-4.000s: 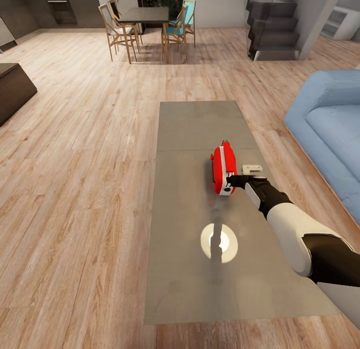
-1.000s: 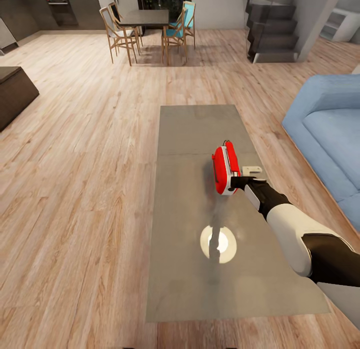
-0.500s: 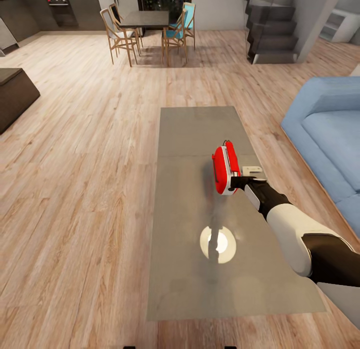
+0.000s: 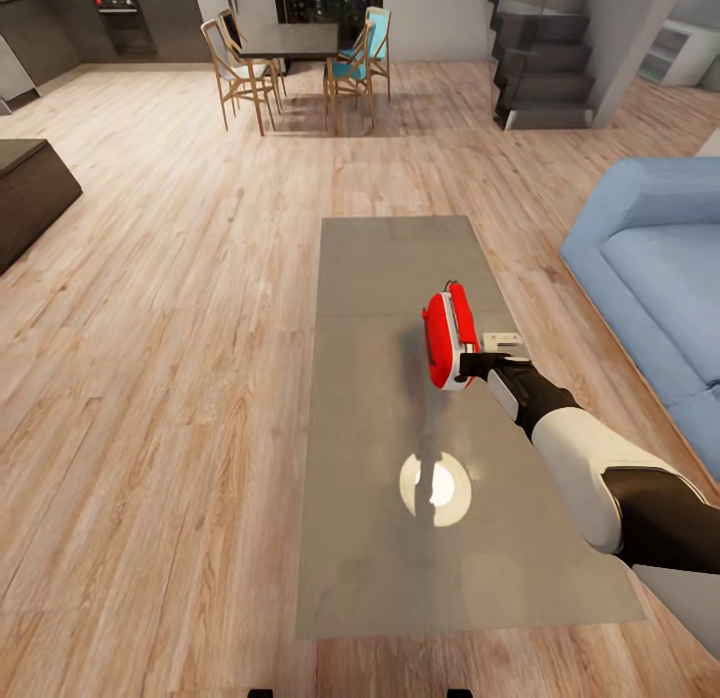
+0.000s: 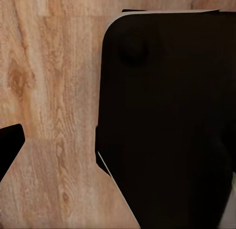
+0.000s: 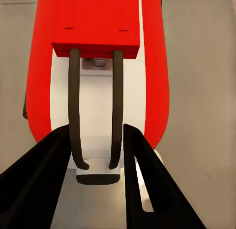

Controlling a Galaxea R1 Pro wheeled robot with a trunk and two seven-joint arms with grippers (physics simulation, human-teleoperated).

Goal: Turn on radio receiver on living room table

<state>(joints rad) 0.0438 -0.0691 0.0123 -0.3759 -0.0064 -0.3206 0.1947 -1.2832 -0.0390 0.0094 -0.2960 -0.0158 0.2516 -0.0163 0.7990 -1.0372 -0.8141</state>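
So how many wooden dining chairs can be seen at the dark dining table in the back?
4: two wooden chairs on the dark table's left side, two on its right. More may be hidden behind.

Long rectangular glossy grey table [image 4: 400,268] on wood-plank floor [image 4: 160,378]. Small red, white-rimmed radio receiver [image 4: 447,336] held above table, right of centre.

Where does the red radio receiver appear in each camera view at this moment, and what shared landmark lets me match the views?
Head view: the radio receiver is held above the grey table, right of centre, at the tip of the right end effector.
Right wrist view: it looms close, just beyond the end effector's dark fingers.
Left wrist view: wood floor and a dark robot part; not the radio.
Shared landmark: the grey tabletop beneath the radio.
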